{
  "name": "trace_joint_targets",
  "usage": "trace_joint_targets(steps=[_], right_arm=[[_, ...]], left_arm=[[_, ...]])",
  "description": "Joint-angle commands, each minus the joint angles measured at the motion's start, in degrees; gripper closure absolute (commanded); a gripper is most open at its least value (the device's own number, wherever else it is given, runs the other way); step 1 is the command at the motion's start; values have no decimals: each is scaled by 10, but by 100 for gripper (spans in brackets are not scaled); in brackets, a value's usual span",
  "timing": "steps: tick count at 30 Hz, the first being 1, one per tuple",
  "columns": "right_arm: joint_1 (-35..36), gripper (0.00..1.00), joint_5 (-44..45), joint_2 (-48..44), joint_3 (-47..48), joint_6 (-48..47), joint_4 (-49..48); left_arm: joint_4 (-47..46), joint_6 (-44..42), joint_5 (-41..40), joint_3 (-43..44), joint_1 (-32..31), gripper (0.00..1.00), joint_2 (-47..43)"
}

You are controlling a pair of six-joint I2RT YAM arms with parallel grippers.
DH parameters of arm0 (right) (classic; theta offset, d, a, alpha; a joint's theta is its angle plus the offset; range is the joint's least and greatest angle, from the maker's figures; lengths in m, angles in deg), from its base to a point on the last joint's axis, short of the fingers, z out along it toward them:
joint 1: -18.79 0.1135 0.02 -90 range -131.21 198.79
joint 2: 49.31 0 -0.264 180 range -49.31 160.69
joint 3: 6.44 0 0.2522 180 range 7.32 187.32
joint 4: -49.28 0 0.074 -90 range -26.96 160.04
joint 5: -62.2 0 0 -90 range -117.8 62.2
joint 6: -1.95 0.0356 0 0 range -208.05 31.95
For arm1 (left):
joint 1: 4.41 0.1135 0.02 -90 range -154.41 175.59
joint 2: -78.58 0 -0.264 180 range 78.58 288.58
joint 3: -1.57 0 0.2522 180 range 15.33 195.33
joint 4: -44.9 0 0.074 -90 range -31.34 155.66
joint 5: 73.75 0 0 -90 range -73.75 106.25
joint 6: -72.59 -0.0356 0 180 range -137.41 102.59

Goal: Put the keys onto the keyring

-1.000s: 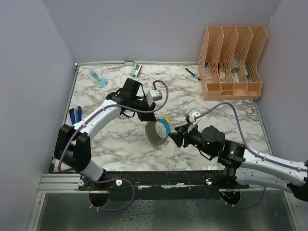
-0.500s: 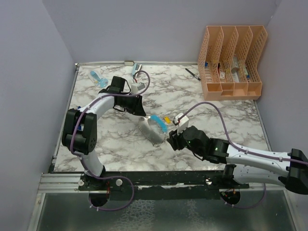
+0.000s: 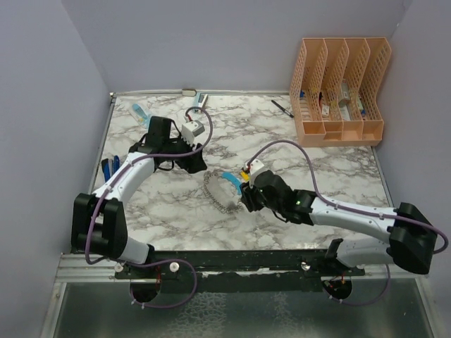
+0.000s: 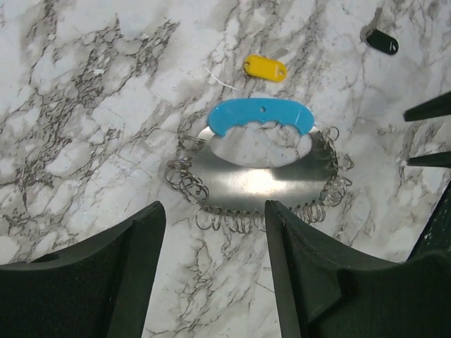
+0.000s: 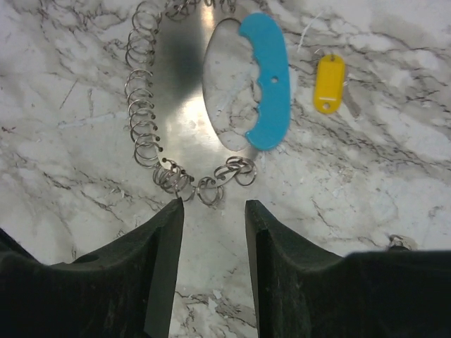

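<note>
Two hands are hovering on opposite sides of the keyring [image 3: 223, 190], which is lying flat on the marble counter [image 3: 169, 204] near its middle, its light-blue section [image 3: 232, 181] facing 1 o'clock in the top view. Neither hand is holding anything.

The left hand [image 4: 213, 225] is hanging at about 10 o'clock from the keyring, its fingers [image 4: 120, 267] standing well apart with only bare counter and the ring's wire loops showing between them. The right hand [image 5: 213, 218] is sitting at about 4 o'clock from the keyring, its fingers [image 5: 151, 274] parted by a narrower gap (counter is showing through it). Its tips are reaching just beside the small loops at the ring's edge; I cannot tell whether they are touching.

The yellow key [image 4: 266, 68] is lying loose just beyond the blue section, at 12 o'clock from the keyring in the left wrist view. The black key [image 4: 380, 42] is resting farther out, at about 2 o'clock, apart from both.

A peach file organizer [image 3: 338, 91] is standing at the counter's 1 o'clock corner, with a black pen [image 3: 282, 108] just to its 9 o'clock side. A blue-handled tool [image 3: 109, 167] is lying at the 9 o'clock edge.
</note>
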Motion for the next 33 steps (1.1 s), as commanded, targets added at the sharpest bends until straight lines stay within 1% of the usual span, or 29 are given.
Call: trace_joint_targets(steps=[1, 3, 6, 11, 15, 18, 23, 26, 33], right_arm=[[-10, 62, -105, 81, 43, -36, -31], [-9, 64, -136, 111, 64, -49, -35], [-9, 67, -145, 141, 90, -57, -26], [-9, 69, -89, 153, 104, -51, 4], [-10, 70, -57, 165, 105, -50, 32], [-17, 71, -32, 172, 102, -59, 36], [-58, 72, -67, 168, 83, -73, 8], [-62, 72, -80, 176, 86, -79, 3], [-63, 72, -102, 240, 98, -72, 4]], left_arm=[[-69, -85, -8, -66, -25, 39, -71], [-112, -79, -13, -102, -25, 39, -102], [-143, -74, -38, -129, -24, 39, -134], [-147, -65, -57, -133, -23, 40, -151], [-160, -52, -32, -152, -23, 40, -139], [-155, -46, -17, -150, -23, 41, -118], [-158, -42, -15, -153, -23, 43, -104], [-168, -39, -9, -164, -23, 43, -106], [-167, -44, -14, -166, -22, 44, -101]])
